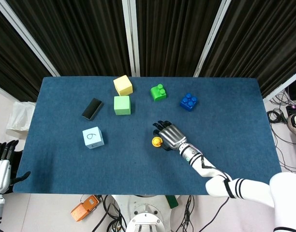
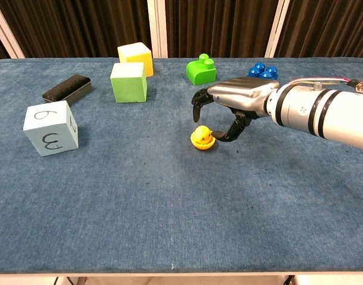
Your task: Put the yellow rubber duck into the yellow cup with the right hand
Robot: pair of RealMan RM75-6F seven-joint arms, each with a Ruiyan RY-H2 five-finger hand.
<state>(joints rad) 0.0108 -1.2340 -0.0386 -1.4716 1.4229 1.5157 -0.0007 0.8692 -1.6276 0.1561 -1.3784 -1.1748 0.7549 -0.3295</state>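
Note:
The yellow rubber duck (image 2: 200, 135) sits in the small yellow cup (image 2: 204, 145) near the middle of the blue table; in the head view the duck (image 1: 157, 140) hides most of the cup. My right hand (image 2: 235, 102) arches over and to the right of it. Its fingers are spread above the duck and its thumb lies close beside the cup, not gripping. From above, the right hand (image 1: 170, 135) lies just right of the duck. My left hand (image 1: 0, 166) hangs off the table's left edge with its fingers apart and nothing in it.
At the back stand a yellow cube (image 2: 135, 58), a green cube (image 2: 129, 82), a green brick (image 2: 201, 70) and a blue brick (image 2: 262, 70). A black block (image 2: 66, 87) and a pale blue numbered cube (image 2: 51, 127) are on the left.

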